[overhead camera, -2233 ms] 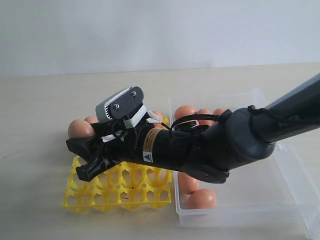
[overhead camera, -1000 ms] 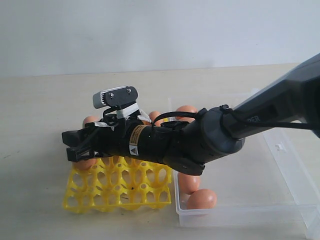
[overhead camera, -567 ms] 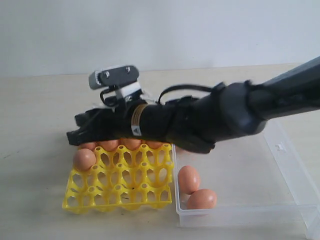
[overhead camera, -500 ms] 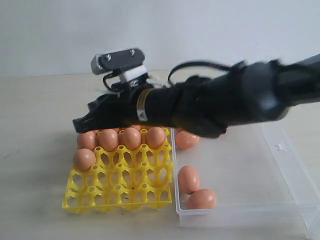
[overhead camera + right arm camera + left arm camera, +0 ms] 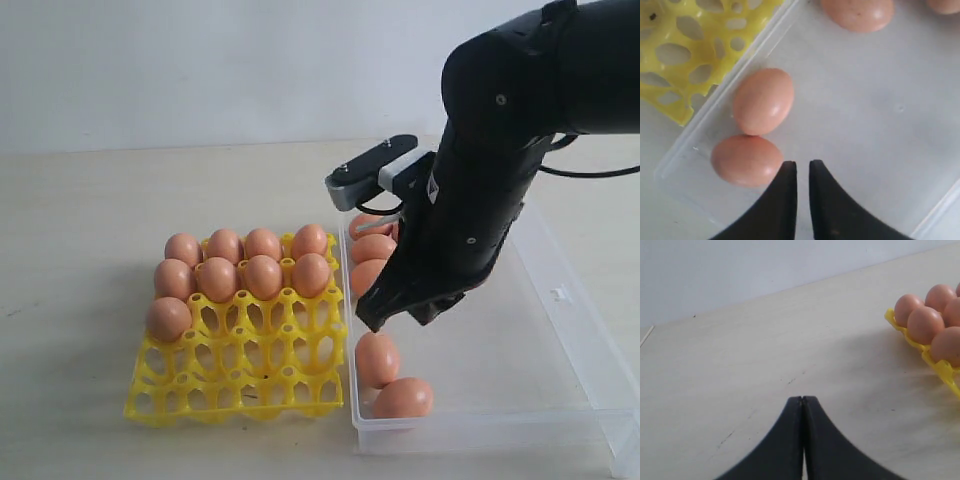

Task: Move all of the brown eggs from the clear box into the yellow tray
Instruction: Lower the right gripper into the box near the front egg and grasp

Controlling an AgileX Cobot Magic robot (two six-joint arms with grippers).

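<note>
Right gripper [image 5: 801, 172] back over the clear box [image 5: 560, 300], jaws nearly together and empty.
A ninth egg [image 5: 168, 318] now sits at the yellow tray's [image 5: 240, 385] left edge; remaining brown eggs [image 5: 763, 101] lie along the box's tray-side wall. Left gripper [image 5: 802, 407] idles closed.

Soft, even light fills all three views, bright without harshness. In the exterior view the counter [image 5: 90, 200] is evenly lit and the arm [image 5: 480, 200] throws only a faint, diffuse shadow. The arm's glossy black shell carries pale sheen along its upper curves. The eggs [image 5: 240, 265] show small dull highlights on top, so the light comes mostly from above. The box [image 5: 590, 370] gives weak glints along its rim. The exterior picture is sharp, with no motion blur. In both wrist views the near black fingers [image 5: 802, 450] are soft and out of focus. A soft shadow lies beside the tray [image 5: 940, 370].
</note>
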